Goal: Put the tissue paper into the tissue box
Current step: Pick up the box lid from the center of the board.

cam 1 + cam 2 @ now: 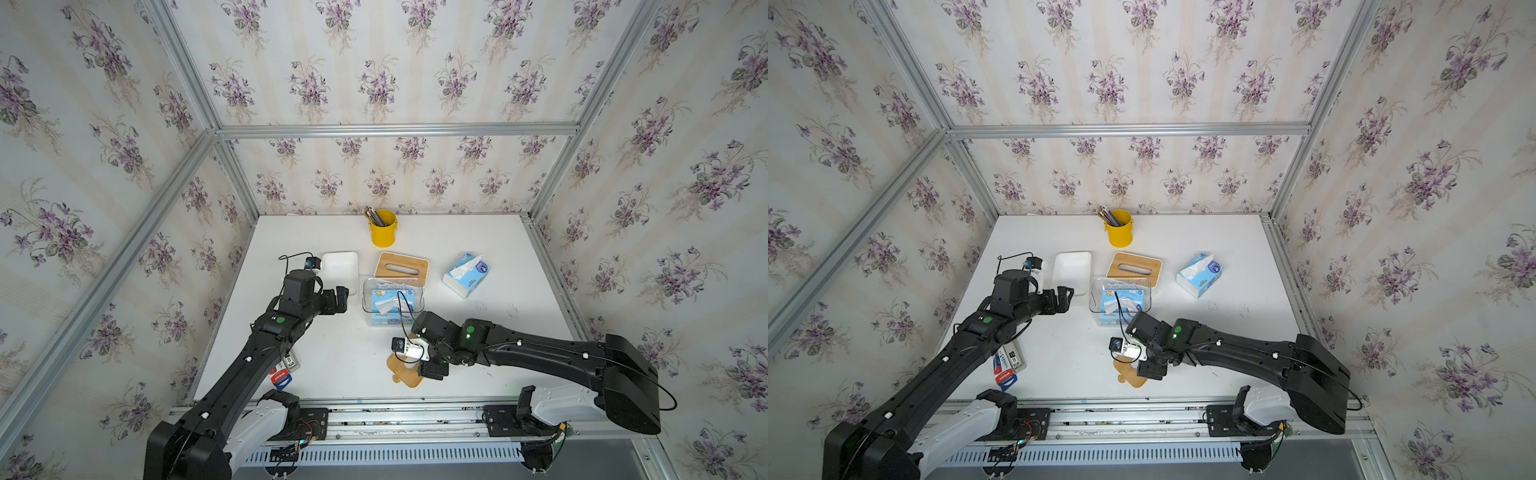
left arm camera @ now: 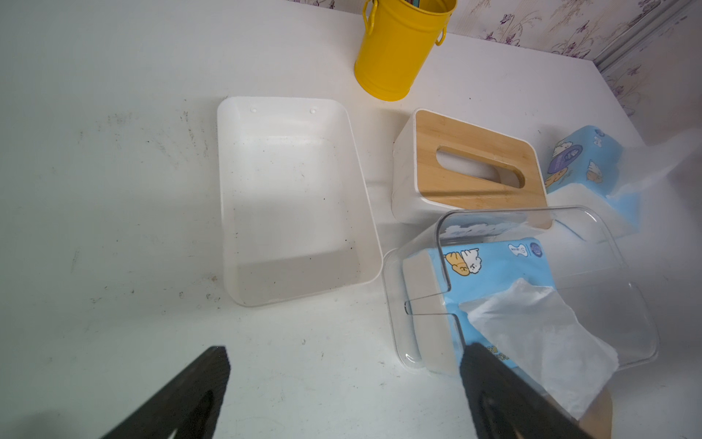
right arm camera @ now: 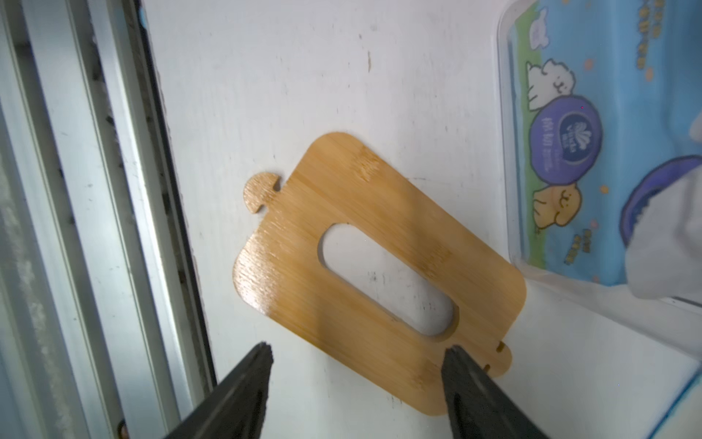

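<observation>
**Table stock: tissue boxes, lid off**

- Clear tissue box [image 1: 366, 296], middle of the table [image 1: 332, 353]: holds one blue tissue pack [image 1: 384, 297], so the tissue paper is already inside. No lid on it.
- Loose bamboo lid [image 3: 288, 266], flat on the table near the front edge, apart from the clear box.
- White tissue box with bamboo top [image 1: 399, 259], just behind the clear box; contents not visible.
- White tray [image 1: 340, 266], toward the left edge: empty.
- Yellow bucket [image 1: 383, 235], at the back edge: pencils [image 1: 374, 217] upright in it.
- Second tissue pack [image 1: 467, 274], toward the right edge, lying loose.
- Small flat items [image 1: 1009, 376], front left corner, partly under the left arm; only the top views show them.

Hands: left hand [image 1: 344, 299] spread wide, empty, beside the clear box. Right hand [image 3: 359, 349] apart, above the loose lid, gripping nothing.

Views: the right wrist view shows the lid's slot and side tab, which the arm largely covers in both top views. The left wrist view shows a white sheet [image 2: 532, 334] drawn up from the pack, and specks in the tray.
</observation>
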Robot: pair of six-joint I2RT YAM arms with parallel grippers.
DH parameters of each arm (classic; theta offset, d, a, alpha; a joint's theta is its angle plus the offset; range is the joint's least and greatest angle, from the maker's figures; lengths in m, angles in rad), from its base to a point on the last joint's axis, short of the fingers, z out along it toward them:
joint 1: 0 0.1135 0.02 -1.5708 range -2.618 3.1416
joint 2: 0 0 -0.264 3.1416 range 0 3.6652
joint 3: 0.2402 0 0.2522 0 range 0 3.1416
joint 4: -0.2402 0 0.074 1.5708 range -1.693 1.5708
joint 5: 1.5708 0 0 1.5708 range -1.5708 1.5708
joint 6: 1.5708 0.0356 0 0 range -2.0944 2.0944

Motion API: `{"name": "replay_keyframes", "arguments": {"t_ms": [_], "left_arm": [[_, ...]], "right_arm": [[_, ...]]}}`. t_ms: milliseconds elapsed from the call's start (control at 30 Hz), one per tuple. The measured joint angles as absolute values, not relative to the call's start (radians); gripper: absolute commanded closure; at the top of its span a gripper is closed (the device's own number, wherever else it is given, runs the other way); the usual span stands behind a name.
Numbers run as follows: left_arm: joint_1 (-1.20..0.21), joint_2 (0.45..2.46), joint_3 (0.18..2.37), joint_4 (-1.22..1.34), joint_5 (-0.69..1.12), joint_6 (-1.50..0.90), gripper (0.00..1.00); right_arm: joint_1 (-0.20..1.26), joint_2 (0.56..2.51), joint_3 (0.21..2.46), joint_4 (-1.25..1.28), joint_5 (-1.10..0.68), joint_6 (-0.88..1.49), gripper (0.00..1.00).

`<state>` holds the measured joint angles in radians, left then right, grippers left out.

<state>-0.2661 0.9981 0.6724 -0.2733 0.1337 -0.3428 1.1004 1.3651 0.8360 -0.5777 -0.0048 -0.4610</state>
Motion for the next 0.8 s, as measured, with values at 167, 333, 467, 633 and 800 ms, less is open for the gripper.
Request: {"name": "replay_keyframes", "arguments": {"t_ms": [167,333,467,633,800], "left_arm": [[-0.267,1.017,0.672,-0.263,0.134,-0.352,0.01],[-0.268,1.008,0.656,-0.235,0.138,-0.352,0.01],[-0.268,1.006,0.656,-0.221,0.138,-0.352,0.01],[-0.268,1.024,0.661,-0.213,0.139,-0.352,0.01],[-0.268,1.036,0.659,-0.212,0.147,-0.352,0.01]], "right_arm": [[1.1,1.437,0.855,-0.64,0.026,-0.527,0.23],[1.1,1.483,0.861,-0.671,0.041,-0.582,0.23],[1.1,1.526,0.863,-0.673,0.054,-0.617,0.23],[1.1,1.557,0.863,-0.656,0.069,-0.658,0.22],[1.1,1.587,0.869,-0.63,0.076,-0.683,0.22]]}}
